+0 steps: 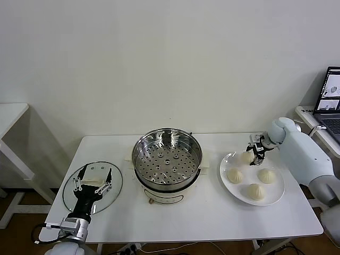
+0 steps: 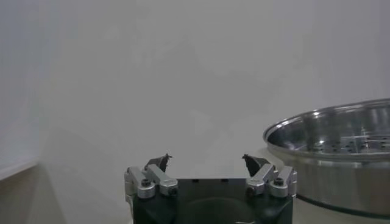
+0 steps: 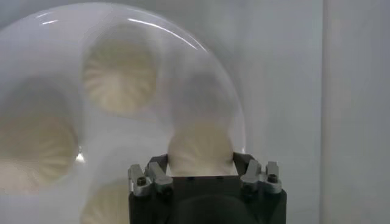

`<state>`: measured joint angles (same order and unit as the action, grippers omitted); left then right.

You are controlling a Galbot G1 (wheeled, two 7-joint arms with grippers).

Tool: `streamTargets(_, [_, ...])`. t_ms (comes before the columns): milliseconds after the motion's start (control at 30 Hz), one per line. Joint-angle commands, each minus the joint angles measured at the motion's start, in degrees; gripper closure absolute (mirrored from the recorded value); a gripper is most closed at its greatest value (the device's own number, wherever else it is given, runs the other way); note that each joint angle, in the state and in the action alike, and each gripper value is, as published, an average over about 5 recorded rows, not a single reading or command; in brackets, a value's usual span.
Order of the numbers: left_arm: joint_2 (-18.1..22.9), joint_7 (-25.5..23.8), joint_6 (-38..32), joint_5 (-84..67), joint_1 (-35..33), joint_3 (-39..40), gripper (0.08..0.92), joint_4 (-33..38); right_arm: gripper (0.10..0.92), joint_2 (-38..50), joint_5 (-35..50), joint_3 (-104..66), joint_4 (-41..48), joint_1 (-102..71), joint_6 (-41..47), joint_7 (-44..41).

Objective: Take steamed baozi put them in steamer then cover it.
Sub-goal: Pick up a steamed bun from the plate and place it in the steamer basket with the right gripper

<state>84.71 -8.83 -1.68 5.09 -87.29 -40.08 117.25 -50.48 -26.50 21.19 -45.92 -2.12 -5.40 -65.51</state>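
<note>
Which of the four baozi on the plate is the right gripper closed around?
The rear baozi, farthest from the robot on the white plate. The right gripper has its jaws around it; the other three lie free nearer the robot.

The place looks like a lab or test room, not a home kitchen: a bare white wall (image 1: 170, 58), a plain white worktop (image 1: 180, 212) on metal legs, and an open laptop (image 1: 330, 93) on a side desk (image 1: 308, 114).

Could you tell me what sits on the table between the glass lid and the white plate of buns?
The shiny steel steamer, empty, as the head view shows.
</note>
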Motion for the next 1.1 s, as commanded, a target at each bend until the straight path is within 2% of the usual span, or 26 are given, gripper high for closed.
streamTargets(33, [-0.1,0.0,0.1,0.0,0.0,-0.1,0.177,0.2,0.296,7.1,8.8,7.3,-10.2,3.3,-0.2,-0.6])
streamTargets(300, [-0.2,0.2,0.3,-0.1,-0.2,-0.2,0.177,1.0,0.296,15.9,17.5,22.1,-30.7,19.7,-8.4,-4.3])
streamTargets(533, [-0.5,0.2,0.6,-0.1,-0.7,-0.7,0.177,2.5,0.298,15.1,20.2,37.2,-42.1,36.8,-16.1,-7.1])
streamTargets(833, [-1.0,0.1,1.1,-0.5,-1.5,-2.4,0.177,4.0,0.312,3.1,19.4,46.8,-43.3,46.2,-21.7,-4.3])
streamTargets(1100, [-1.1,-0.2,1.3,-1.9,-1.7,-5.4,0.177,4.6,0.308,-10.5,17.5,48.8,-36.0,45.4,-28.9,-0.5])
